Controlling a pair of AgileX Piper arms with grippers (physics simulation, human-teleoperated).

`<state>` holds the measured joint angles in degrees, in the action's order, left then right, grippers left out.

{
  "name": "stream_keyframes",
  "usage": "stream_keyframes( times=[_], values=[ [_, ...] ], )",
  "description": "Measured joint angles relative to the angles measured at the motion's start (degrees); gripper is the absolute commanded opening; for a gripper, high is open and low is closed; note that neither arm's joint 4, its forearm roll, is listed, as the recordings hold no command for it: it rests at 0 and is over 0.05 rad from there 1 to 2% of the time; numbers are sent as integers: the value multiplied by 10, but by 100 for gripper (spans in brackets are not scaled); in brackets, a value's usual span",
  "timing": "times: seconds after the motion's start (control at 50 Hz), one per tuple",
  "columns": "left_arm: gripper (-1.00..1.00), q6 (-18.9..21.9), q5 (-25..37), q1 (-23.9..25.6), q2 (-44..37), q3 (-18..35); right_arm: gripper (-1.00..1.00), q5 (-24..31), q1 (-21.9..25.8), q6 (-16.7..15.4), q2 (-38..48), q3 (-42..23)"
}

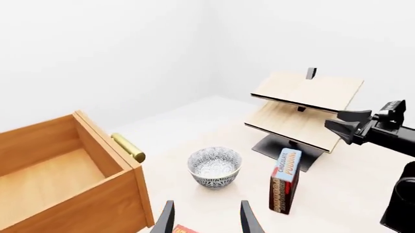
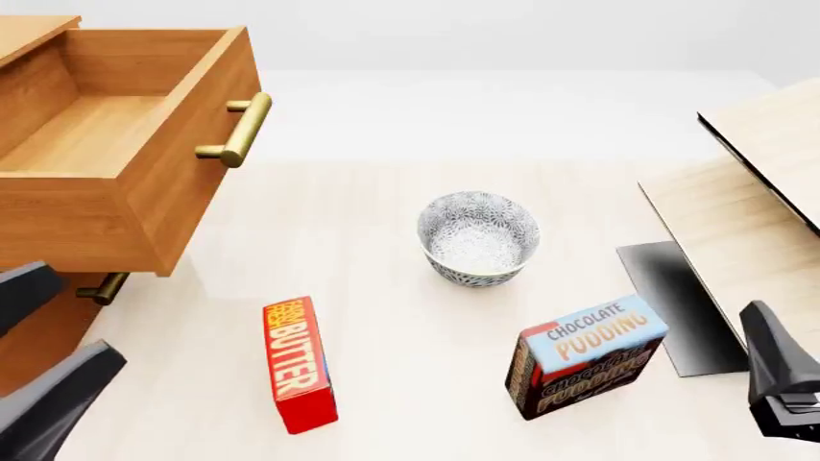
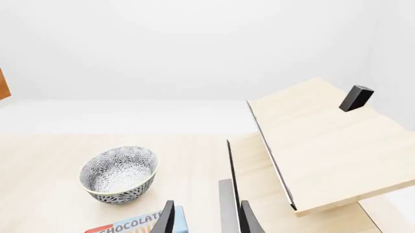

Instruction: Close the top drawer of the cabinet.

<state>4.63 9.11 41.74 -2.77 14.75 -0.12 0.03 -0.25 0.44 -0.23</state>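
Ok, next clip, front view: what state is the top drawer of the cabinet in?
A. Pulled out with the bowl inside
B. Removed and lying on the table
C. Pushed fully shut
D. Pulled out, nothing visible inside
D: the top drawer juts out from the cabinet with its bare wooden floor showing, while the bowl sits on the table apart from it.

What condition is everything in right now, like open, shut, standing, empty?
top drawer: pulled open, empty inside
lower drawer front: shut
bowl: upright, empty
butter box: lying flat
chocolate pudding box: standing upright
left gripper: open, holding nothing
right gripper: open, holding nothing
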Motion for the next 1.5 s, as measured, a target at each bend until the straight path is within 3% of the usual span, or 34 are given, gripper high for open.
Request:
stream_keyframes(
  times=[0.42, 1.5],
  values=[
    [100, 9, -75, 25, -60, -10, 100, 0, 0, 0, 0, 0],
    [100, 30, -373, -14, -332, -44, 100, 0, 0, 0, 0, 0]
  ],
)
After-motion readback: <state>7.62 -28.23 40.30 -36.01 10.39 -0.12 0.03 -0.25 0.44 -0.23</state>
